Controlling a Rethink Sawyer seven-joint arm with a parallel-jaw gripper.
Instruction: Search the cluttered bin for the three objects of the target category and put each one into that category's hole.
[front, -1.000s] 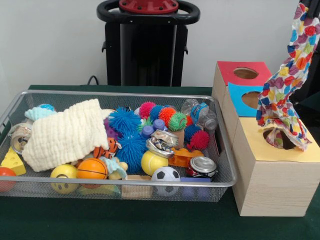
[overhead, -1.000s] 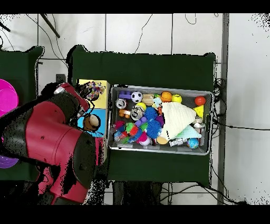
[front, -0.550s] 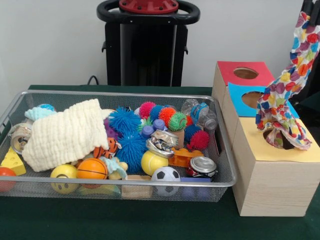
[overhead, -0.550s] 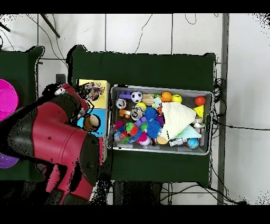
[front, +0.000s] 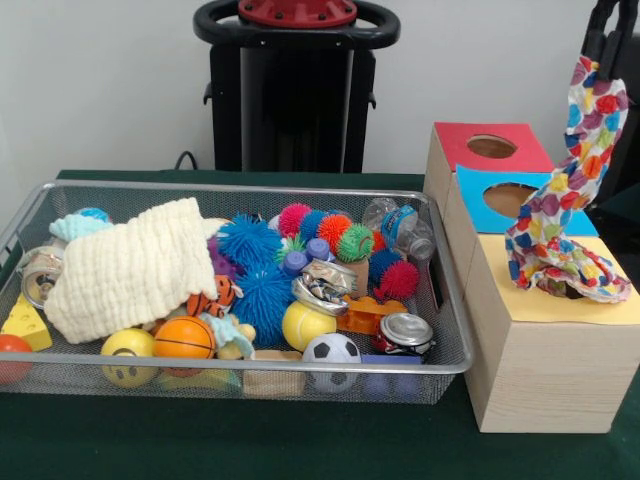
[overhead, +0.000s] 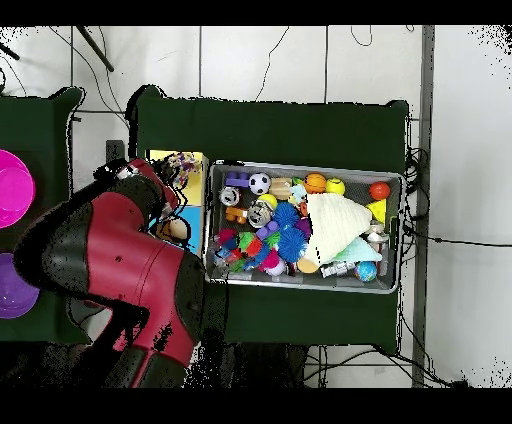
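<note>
Dark green table cover (front: 300, 450) spread below. Soccer ball (front: 331, 350) front-centre, yellow ball (front: 305, 324) touching just behind, crushed can (front: 405, 331) to its rt, mini basketball (front: 184, 338) further left. Overhead: magenta round dish (overhead: 12, 188) at left edge, purple one (overhead: 12, 300) below it, poss. bowls. Cables (overhead: 440, 240) on floor at rt.

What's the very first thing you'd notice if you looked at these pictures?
Probably the colourful spotted cloth hanging from the gripper at the right, its lower end bunched over the hole in the yellow-topped box. Next comes the wire bin in the middle, crammed with spiky balls, a soccer ball near its front, and a cream towel at its left.
</note>
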